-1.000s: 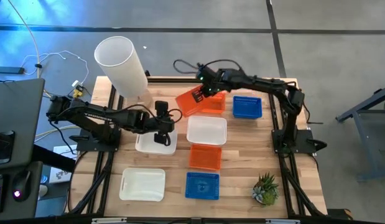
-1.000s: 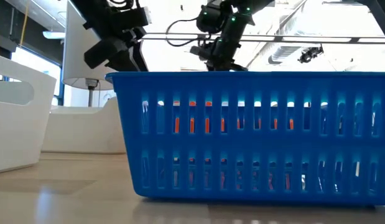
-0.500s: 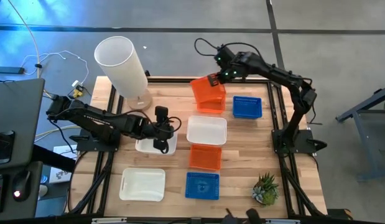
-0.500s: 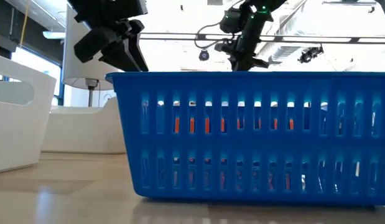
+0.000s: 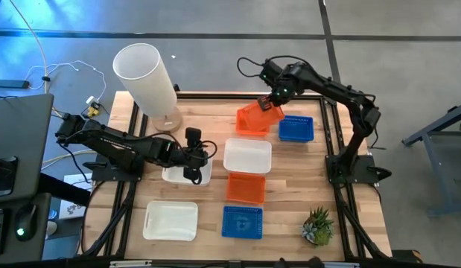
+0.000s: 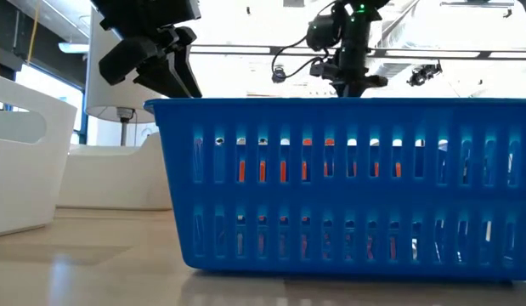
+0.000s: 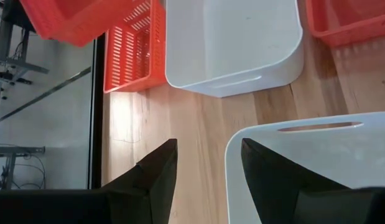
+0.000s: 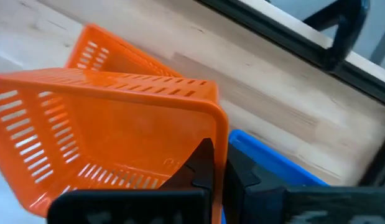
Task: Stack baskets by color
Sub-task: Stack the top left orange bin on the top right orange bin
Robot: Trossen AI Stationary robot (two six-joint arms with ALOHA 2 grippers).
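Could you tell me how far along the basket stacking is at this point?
No finished stack shows. The right gripper is shut on a tilted orange basket, above another orange one. The left gripper is open at a white basket. Other white and blue baskets sit separate.

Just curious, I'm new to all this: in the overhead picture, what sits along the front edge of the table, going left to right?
White basket → blue basket → small potted plant.
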